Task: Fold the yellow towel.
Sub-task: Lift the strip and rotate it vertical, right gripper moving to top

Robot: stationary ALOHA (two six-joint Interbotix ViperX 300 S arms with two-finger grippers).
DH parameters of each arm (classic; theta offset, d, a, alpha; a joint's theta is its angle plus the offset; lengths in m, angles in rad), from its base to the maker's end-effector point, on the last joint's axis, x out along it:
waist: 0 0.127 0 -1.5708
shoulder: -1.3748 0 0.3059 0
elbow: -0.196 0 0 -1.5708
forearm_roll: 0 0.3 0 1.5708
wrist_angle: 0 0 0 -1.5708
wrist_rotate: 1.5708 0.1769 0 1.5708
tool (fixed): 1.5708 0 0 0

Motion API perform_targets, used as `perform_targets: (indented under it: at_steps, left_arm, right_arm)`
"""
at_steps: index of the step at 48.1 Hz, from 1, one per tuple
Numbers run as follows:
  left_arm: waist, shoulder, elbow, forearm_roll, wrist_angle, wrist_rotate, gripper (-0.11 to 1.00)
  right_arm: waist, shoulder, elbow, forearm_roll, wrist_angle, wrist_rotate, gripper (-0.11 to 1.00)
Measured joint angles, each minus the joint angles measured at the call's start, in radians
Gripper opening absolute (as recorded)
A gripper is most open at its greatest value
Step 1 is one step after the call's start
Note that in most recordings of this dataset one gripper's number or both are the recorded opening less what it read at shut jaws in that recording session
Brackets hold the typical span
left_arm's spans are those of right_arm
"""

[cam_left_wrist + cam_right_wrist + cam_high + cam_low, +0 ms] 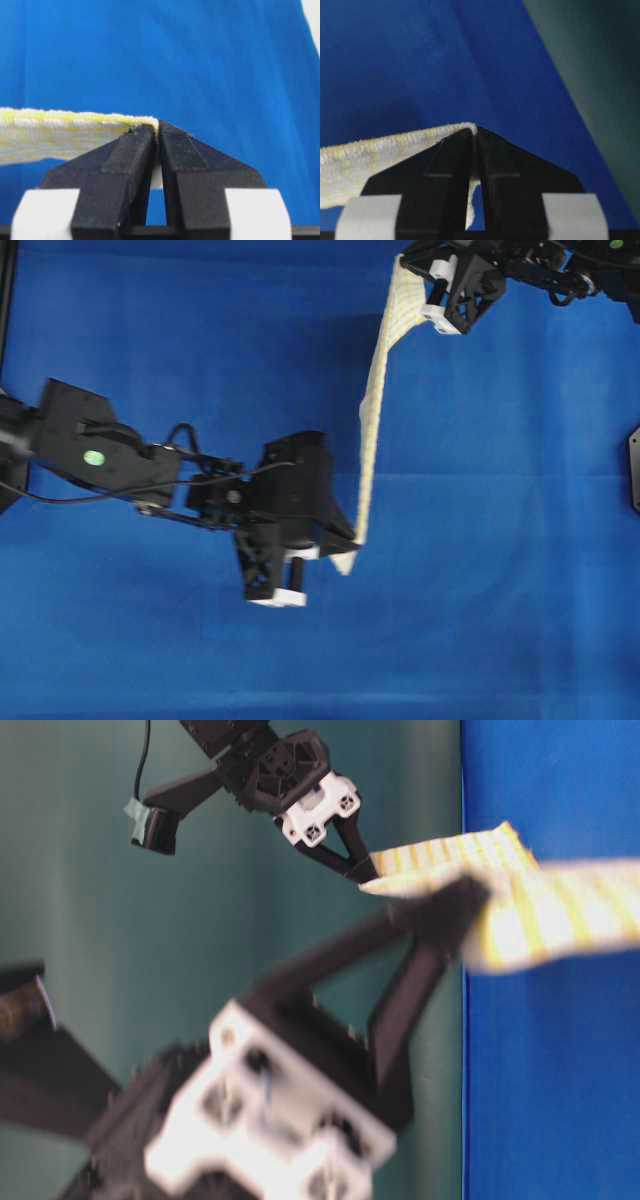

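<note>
The yellow towel (pixel 375 405) hangs in the air above the blue cloth (pixel 150 320), stretched edge-on between the two arms. The left gripper (pixel 345 543) has its jaws pressed together on the near corner; the right gripper (pixel 418 282) pinches the far corner the same way.

It looks light and limp to me: the span between the pinches bows and sags a little instead of holding a straight line, so it should drape wherever it is laid. The terry weave should give the pads decent purchase, and the hemmed corners seem the sensible place to hold, as both do now.

From overhead the whole strip shows, thin as a ribbon. The left wrist view shows the hem (pixel 75 120) nipped right at the jaw tips, the right wrist view much the same. The table-level view shows how high the towel rides, though the near gripper there is blurred
</note>
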Motion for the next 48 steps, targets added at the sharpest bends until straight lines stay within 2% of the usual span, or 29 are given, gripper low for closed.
perform_targets:
  at_steps: [7, 19, 30, 48]
  left_arm:
    - [0.009, 0.074, -0.101, 0.003, -0.009, 0.002, 0.02]
    - [0.028, 0.147, -0.178, 0.003, -0.009, 0.005, 0.02]
    - [0.029, 0.147, -0.153, 0.005, -0.025, 0.012, 0.02]
    - [0.031, 0.127, -0.003, 0.000, -0.187, 0.017, 0.02]
  right_arm:
    - [-0.005, 0.011, -0.015, -0.020, 0.002, 0.000, 0.05]
    - [-0.018, 0.012, -0.018, -0.029, 0.003, -0.002, 0.05]
    - [-0.021, 0.018, -0.020, -0.035, 0.003, -0.002, 0.05]
    - [-0.020, 0.130, -0.101, -0.044, 0.005, -0.005, 0.05]
